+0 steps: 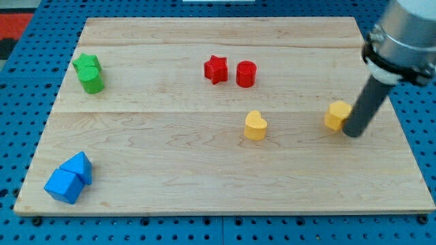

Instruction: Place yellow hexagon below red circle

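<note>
Resting on the counter at the frame's right, my tip touches the right side of the yellow hexagon — the rod slants up to the arm at upper right. There is no pincer here, so none can be called released or clenched. The red circle stands above centre, well apart from the hexagon, up and to its left, with a red star just beside it on the left. A yellow heart sits below the circle. Two green blocks touch at upper left; two blue blocks touch at lower left.
</note>
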Robot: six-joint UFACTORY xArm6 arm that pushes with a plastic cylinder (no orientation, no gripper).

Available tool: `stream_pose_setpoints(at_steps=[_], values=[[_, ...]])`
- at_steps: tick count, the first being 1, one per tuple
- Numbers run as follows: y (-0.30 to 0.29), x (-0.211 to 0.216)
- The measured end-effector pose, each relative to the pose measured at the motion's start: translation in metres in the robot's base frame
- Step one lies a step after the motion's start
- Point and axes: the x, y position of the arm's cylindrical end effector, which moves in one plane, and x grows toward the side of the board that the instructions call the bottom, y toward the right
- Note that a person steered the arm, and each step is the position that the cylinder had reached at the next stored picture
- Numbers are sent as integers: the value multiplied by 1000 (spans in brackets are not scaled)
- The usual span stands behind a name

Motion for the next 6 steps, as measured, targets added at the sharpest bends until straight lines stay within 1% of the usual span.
stream_pose_setpoints(at_steps=[1, 2, 3, 4, 5, 6], values=[[-49, -54], [-11, -54], [43, -76], [19, -126], [-6, -117], [-38, -87]])
